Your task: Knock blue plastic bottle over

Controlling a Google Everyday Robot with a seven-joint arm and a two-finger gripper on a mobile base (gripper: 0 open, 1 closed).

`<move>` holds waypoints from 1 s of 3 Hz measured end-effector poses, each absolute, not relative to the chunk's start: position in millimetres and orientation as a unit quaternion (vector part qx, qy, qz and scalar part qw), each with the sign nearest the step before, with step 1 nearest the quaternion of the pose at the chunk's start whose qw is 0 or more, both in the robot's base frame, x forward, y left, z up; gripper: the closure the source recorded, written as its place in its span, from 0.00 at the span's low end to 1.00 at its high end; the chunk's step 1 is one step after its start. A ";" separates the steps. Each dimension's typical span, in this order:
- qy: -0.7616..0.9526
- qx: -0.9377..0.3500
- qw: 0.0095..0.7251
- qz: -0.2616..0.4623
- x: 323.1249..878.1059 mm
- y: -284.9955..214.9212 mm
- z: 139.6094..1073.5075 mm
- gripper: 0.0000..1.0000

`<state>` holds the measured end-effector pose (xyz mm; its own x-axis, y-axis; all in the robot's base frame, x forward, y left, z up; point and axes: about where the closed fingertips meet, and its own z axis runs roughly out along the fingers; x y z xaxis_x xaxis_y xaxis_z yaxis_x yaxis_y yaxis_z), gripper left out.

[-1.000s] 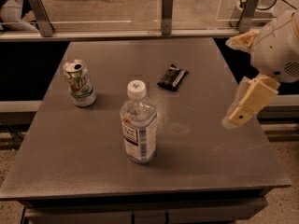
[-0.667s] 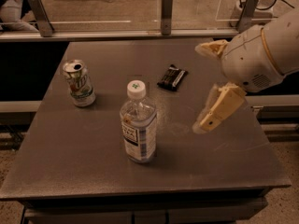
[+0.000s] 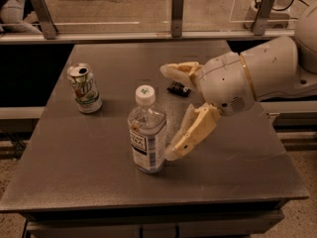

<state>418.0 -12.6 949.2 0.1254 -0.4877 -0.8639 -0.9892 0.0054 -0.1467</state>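
The blue plastic bottle (image 3: 147, 132) stands upright near the middle of the grey table (image 3: 89, 177). It is clear with a white cap and a pale blue checked label. My gripper (image 3: 169, 113) is just to the right of the bottle, coming in from the right. Its two cream fingers are spread wide apart and hold nothing. The lower finger (image 3: 192, 133) has its tip right beside the bottle's lower body. The upper finger (image 3: 179, 73) is behind and to the right of the cap.
A green-and-white soda can (image 3: 84, 88) stands upright at the left of the table. A small dark object (image 3: 177, 89) lies behind my gripper, partly hidden. A rail with metal posts (image 3: 177, 13) runs along the table's far edge.
My gripper has moved left across the table from the right edge to right beside the bottle. The bottle and the can have not moved.
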 end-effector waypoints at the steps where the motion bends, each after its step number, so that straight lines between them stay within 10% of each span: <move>1: 0.549 -0.622 0.401 0.389 405.4 8.4 943.9 0.00; 3: 0.517 -0.613 0.421 0.423 403.1 23.7 943.1 0.00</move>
